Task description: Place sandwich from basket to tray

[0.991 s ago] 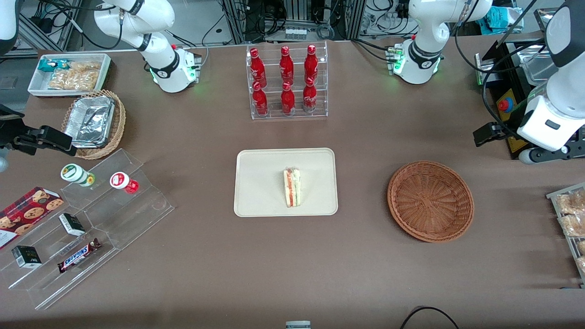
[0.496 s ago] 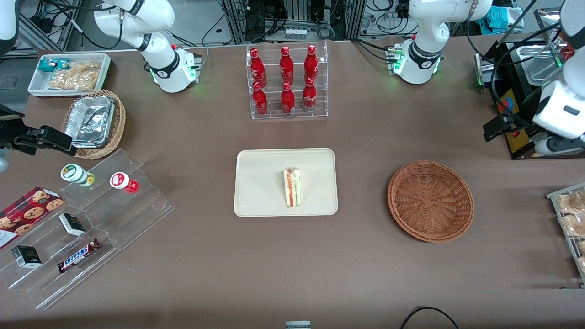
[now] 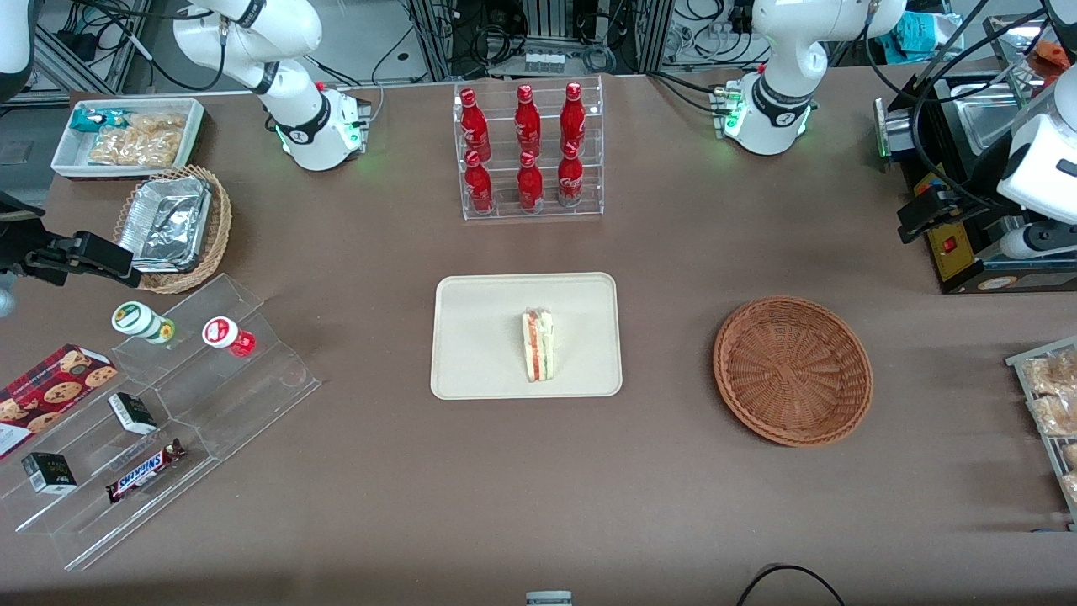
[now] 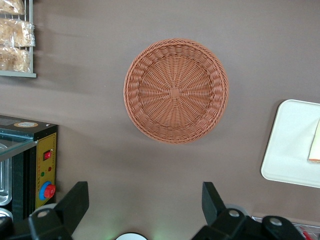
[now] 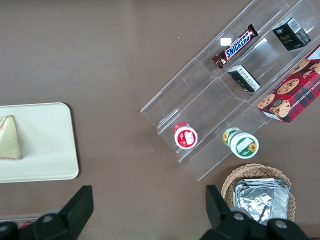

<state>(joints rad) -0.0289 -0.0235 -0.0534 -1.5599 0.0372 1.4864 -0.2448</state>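
The sandwich (image 3: pixel 538 345) lies on the cream tray (image 3: pixel 480 337) at the middle of the table, its red and green cut edge showing. The reddish-brown wicker basket (image 3: pixel 791 370) sits beside the tray toward the working arm's end and holds nothing. My left gripper (image 3: pixel 925 215) hangs high near the table's end, farther from the front camera than the basket. In the left wrist view the gripper (image 4: pixel 144 205) is open with nothing between its fingers; the basket (image 4: pixel 176 91), the tray's corner (image 4: pixel 292 145) and a sliver of sandwich (image 4: pixel 315 147) show.
A black box with a red button (image 3: pixel 951 244) stands under the gripper. A wire rack of snacks (image 3: pixel 1052 404) lies at the same end. A rack of red bottles (image 3: pixel 528 151) stands farther back. A clear stepped display (image 3: pixel 168 421) and foil-tray basket (image 3: pixel 172 223) lie toward the parked arm's end.
My left gripper has drawn away from the basket, farther from the front camera and toward the table's end. The sandwich, tray and basket have not moved.
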